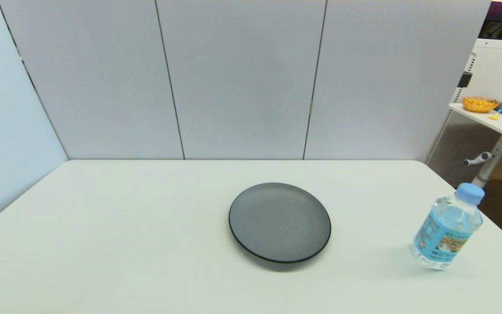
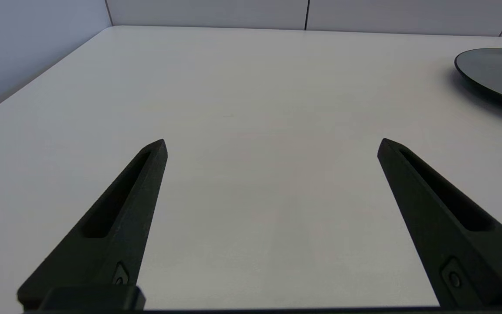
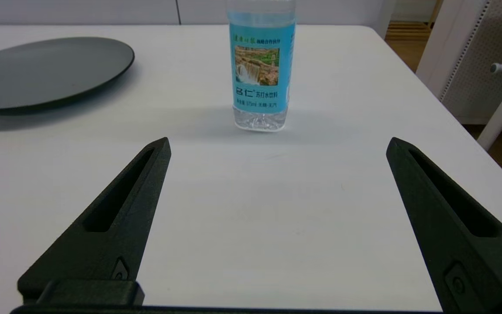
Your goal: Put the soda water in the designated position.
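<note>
The left gripper [image 2: 272,146] hangs low over the bare left part of the white table [image 1: 103,226], out of the head view. Its two black fingers [image 2: 120,209] are spread wide apart and hold nothing; only plain tabletop lies between them.

Near the middle of the table lies a dark grey round plate [image 1: 279,222], flat and with nothing on it. It also shows at the edge of the left wrist view, well apart from that gripper.

To the right, near the table's right edge, stands the bottle of soda water [image 1: 448,229], upright, with its light blue cap on and the blue label with a pale picture facing the robot. It is well apart from the plate and nothing touches it.

The right gripper [image 3: 277,144] is low over the table on the robot's side of the bottle, aimed at it but clear of it. Its fingers [image 3: 116,218] are also wide open and empty, with bare tabletop between them.
</note>
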### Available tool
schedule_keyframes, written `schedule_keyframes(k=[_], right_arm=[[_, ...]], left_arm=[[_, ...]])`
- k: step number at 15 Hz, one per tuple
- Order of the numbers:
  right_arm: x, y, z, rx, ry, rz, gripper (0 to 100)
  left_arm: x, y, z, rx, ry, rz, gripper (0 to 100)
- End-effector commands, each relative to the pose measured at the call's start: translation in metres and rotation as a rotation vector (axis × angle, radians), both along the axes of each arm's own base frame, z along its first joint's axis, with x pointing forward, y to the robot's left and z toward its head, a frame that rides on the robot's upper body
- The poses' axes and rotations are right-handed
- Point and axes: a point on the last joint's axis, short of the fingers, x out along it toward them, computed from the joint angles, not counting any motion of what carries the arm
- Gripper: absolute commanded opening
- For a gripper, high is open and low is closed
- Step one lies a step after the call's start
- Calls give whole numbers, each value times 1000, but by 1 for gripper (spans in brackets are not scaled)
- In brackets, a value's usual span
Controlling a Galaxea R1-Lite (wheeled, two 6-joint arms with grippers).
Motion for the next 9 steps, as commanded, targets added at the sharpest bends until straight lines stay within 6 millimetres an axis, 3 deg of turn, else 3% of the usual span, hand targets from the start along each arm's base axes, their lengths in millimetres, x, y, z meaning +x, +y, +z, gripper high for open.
schedule_keyframes(k=[1, 6, 9], right_arm=[[5, 0, 13, 2, 57, 6, 100], [25, 0, 40, 13, 138, 20, 100], [45, 1, 43, 19, 203, 61, 100]], left_arm=[[0, 0, 0, 0, 0, 0, 100], [0, 0, 0, 0, 0, 0, 100], [0, 0, 0, 0, 0, 0, 100]])
